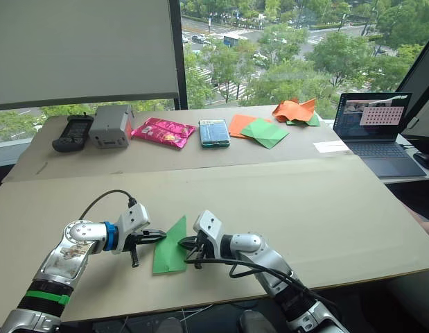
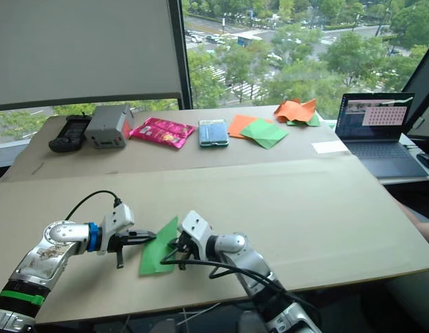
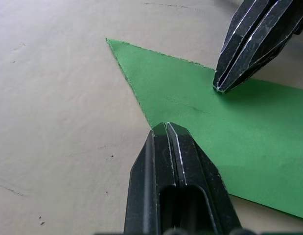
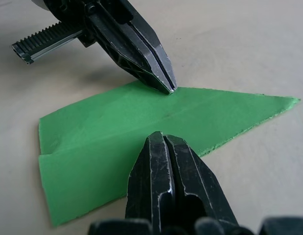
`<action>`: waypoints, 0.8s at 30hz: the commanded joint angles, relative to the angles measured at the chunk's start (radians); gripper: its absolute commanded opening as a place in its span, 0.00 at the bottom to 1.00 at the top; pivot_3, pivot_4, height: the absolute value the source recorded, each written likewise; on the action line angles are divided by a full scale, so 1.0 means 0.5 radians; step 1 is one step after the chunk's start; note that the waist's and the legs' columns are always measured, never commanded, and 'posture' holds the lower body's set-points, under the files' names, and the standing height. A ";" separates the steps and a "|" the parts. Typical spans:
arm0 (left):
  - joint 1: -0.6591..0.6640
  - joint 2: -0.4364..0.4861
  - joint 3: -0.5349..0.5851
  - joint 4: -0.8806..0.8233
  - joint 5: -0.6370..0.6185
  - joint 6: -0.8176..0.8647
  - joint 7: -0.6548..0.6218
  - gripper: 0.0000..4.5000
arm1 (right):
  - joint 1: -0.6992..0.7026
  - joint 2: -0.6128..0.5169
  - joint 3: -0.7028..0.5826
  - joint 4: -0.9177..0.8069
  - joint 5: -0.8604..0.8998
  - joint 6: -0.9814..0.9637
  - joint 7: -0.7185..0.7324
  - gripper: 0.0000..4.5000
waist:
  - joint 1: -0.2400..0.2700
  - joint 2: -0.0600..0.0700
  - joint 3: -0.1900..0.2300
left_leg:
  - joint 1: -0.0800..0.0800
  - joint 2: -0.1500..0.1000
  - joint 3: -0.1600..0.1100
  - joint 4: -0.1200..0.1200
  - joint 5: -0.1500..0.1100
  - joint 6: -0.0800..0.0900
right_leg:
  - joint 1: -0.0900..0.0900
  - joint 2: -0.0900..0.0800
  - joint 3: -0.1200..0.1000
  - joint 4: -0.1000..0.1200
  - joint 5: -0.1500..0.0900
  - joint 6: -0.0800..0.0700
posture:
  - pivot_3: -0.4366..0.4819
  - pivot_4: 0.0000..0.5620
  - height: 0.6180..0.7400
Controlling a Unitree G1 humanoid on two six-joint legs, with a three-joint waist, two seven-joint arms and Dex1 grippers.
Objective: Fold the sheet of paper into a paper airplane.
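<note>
1. The paper airplane (image 1: 170, 248), a green pointed wedge of folded paper, lies flat on the tan surface (image 1: 304, 208) at the lower centre of the head view.
2. My left claw (image 1: 159, 237) has its fingers pressed together, tip resting on the wedge's left edge.
3. My right claw (image 1: 184, 243) is likewise closed, tip touching the right edge.
4. Both tips press down on the paper from opposite sides; neither claw clamps it.

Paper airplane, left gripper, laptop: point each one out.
paper airplane (image 1: 170, 250), left eye view, middle of its green folded body.
left gripper (image 1: 161, 237), left eye view, at its closed fingertips.
laptop (image 1: 373, 115), left eye view, on its screen.
</note>
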 commanded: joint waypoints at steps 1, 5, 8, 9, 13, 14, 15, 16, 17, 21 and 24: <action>0.032 0.037 -0.028 0.031 0.062 0.016 0.001 0.01 | 0.149 -0.097 0.134 0.105 -0.003 0.188 0.096 0.00 | 0.000 0.000 -0.001 | 0.000 0.000 0.000 0.000 0.000 0.000 | 0.000 0.000 0.000 0.000 0.000 0.000 | 0.48 0.27 0.88; 0.033 0.038 -0.027 0.036 0.063 0.014 0.003 0.01 | 0.166 -0.128 0.161 0.075 -0.001 0.206 0.132 0.00 | 0.000 0.000 -0.001 | 0.000 0.000 0.000 0.000 0.000 -0.001 | 0.000 0.000 0.000 0.000 0.000 0.000 | 0.48 0.27 0.88; 0.031 0.038 -0.028 0.040 0.063 0.012 0.002 0.01 | 0.171 -0.144 0.176 0.056 -0.001 0.215 0.149 0.00 | 0.000 0.000 -0.001 | 0.001 0.000 0.000 0.000 -0.001 -0.001 | 0.000 0.000 0.000 -0.001 0.000 0.000 | 0.48 0.27 0.88; 0.031 0.038 -0.029 0.042 0.066 0.010 0.004 0.01 | 0.178 -0.156 0.181 0.039 0.007 0.227 0.159 0.00 | 0.000 0.000 -0.001 | 0.001 0.000 0.000 0.000 -0.001 -0.001 | 0.000 0.000 0.000 -0.001 0.000 0.000 | 0.48 0.27 0.88; 0.030 0.037 -0.030 0.049 0.069 0.001 0.004 0.01 | 0.196 -0.206 0.219 -0.025 0.040 0.267 0.199 0.00 | 0.000 0.000 -0.001 | 0.002 0.000 0.000 0.000 -0.001 -0.002 | 0.000 -0.001 0.000 -0.001 0.000 0.000 | 0.48 0.27 0.88; 0.030 0.036 -0.032 0.051 0.071 -0.003 0.006 0.01 | 0.202 -0.226 0.236 -0.043 0.043 0.276 0.219 0.00 | 0.000 0.000 -0.001 | 0.002 0.000 0.001 0.000 -0.001 -0.002 | 0.000 -0.001 0.000 -0.001 0.000 0.000 | 0.48 0.27 0.88; 0.027 0.034 -0.034 0.055 0.073 -0.005 0.007 0.01 | 0.206 -0.247 0.257 -0.058 0.048 0.287 0.246 0.00 | 0.001 0.000 -0.001 | 0.002 0.000 0.001 0.000 -0.001 -0.002 | 0.000 -0.001 0.000 -0.001 0.000 0.000 | 0.48 0.27 0.88; 0.025 0.032 -0.035 0.056 0.074 -0.005 0.008 0.01 | 0.211 -0.269 0.278 -0.074 0.050 0.295 0.270 0.00 | 0.001 0.000 -0.001 | 0.002 0.000 0.001 0.000 -0.001 -0.002 | 0.000 -0.001 0.000 -0.001 0.000 0.000 | 0.48 0.27 0.88; 0.024 0.032 -0.036 0.056 0.074 -0.005 0.007 0.01 | 0.214 -0.294 0.304 -0.092 0.044 0.305 0.293 0.00 | 0.001 0.000 -0.001 | 0.002 0.000 0.001 0.000 -0.001 -0.002 | 0.000 -0.001 0.000 -0.002 -0.001 0.000 | 0.48 0.27 0.88; 0.017 0.035 -0.041 0.064 0.081 -0.012 0.002 0.01 | 0.208 -0.318 0.336 -0.119 0.038 0.338 0.303 0.00 | 0.001 0.002 -0.002 | 0.003 0.000 0.001 0.000 -0.002 -0.004 | 0.000 -0.001 0.000 -0.002 -0.001 -0.001 | 0.48 0.27 0.88; 0.015 0.033 -0.042 0.067 0.084 -0.014 0.003 0.01 | 0.207 -0.326 0.344 -0.136 0.040 0.347 0.309 0.00 | 0.001 0.003 -0.002 | 0.005 0.000 0.001 0.000 -0.003 -0.005 | 0.000 -0.001 0.000 -0.002 -0.001 -0.001 | 0.48 0.27 0.88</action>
